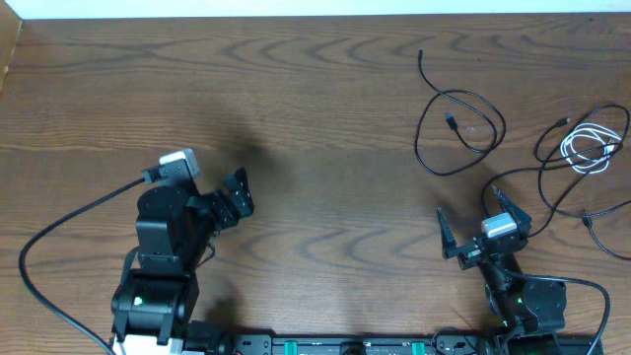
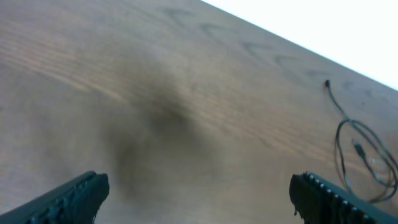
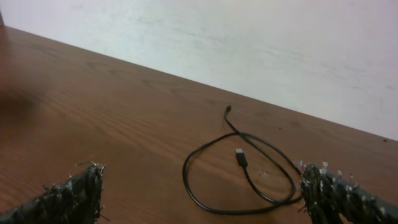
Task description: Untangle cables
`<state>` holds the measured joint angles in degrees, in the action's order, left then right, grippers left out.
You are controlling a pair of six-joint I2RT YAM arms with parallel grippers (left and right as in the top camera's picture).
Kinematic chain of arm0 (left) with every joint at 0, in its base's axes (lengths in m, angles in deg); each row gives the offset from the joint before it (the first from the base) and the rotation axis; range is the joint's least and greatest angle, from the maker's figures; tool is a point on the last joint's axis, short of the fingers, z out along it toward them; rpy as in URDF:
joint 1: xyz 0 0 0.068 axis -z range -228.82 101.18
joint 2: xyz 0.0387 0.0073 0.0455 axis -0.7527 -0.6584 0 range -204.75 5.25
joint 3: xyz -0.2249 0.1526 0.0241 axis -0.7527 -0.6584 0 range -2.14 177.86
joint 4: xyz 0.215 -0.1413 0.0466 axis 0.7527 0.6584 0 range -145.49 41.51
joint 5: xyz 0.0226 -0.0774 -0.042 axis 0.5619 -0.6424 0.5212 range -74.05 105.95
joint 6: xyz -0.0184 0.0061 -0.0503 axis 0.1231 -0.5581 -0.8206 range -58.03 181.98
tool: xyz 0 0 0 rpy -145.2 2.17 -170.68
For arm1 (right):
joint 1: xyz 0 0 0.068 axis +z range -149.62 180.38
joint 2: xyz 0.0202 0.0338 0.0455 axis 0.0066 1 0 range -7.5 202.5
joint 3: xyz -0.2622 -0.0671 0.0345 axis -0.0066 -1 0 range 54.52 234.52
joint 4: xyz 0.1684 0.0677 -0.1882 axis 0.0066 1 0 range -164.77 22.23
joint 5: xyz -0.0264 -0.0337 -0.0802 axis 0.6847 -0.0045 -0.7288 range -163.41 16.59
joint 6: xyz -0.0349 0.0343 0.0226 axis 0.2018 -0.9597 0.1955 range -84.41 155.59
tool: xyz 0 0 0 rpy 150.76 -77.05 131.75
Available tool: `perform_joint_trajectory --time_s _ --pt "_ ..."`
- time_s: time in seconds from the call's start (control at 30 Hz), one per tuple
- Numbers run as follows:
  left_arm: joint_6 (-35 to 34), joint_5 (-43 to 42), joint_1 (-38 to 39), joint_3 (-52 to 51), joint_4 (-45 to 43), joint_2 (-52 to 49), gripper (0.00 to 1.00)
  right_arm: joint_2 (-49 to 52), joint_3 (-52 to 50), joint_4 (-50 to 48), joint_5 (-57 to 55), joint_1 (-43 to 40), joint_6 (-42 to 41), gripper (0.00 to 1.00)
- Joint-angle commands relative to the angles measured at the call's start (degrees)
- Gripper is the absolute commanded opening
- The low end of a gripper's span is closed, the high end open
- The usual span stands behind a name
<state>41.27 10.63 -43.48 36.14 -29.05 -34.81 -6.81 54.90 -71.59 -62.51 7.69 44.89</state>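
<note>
Two robot arms stood at the near edge of a wooden counter [image 1: 315, 108], both claws spread wide and gripping nothing. At the near left, the left claw [image 1: 240, 194] hung over the wood with its jaws well apart, far from every loose cable. A thick cord [image 1: 69, 222] curved from that arm toward the left edge. At the near right, the right claw [image 1: 480, 219] was equally open, its dark, rough fingers [image 3: 78, 190] framing the view from its wrist camera.

All the loose cables lay on the right side of the counter, beyond the right claw. Just past that claw, a bend of one of the long black cables [image 1: 540, 148] lay close to its right finger; whether the two touched could not be told. Those strands wound off toward the right edge, crossing one another. Among them, at the far right, a short white cable [image 1: 582, 148] lay bunched in a small coil, black strands passing over or under it.

Farther back and a little left, a separate black cable [image 1: 469, 93] lay in one loose loop. One plug [image 3: 239, 155] rested inside the loop and the other end trailed toward the far edge.
</note>
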Motion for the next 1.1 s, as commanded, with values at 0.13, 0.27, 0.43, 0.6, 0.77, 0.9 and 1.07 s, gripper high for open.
perform_joint_trajectory --time_s 0.13,0.27,0.43,0.6,0.77,0.9,1.07 --pt "0.8 1.4 -0.1 -0.6 8.8 4.1 0.98 -0.3 -0.1 0.3 0.2 0.2 -0.7 0.99" --pt "0.8 3.5 -0.1 -0.6 12.6 6.5 0.98 -0.3 -0.1 0.3 0.2 0.2 -0.7 0.99" --pt "0.8 3.5 -0.1 -0.7 11.8 10.0 0.98 -0.3 -0.1 0.3 0.2 0.2 -0.7 0.99" --pt "2.6 3.4 -0.1 -0.7 5.7 14.4 0.98 -0.3 -0.1 0.3 0.2 0.2 -0.7 0.99" --pt "6.0 3.4 -0.1 -0.7 0.3 19.3 0.98 -0.3 -0.1 0.3 0.2 0.2 -0.7 0.99" --pt "8.4 3.4 -0.1 -0.7 -2.2 23.2 0.98 -0.3 -0.1 0.3 0.2 0.2 -0.7 0.99" --pt "9.4 3.4 -0.1 -0.9 -2.3 27.7 0.98 -0.3 -0.1 0.3 0.2 0.2 -0.7 0.99"
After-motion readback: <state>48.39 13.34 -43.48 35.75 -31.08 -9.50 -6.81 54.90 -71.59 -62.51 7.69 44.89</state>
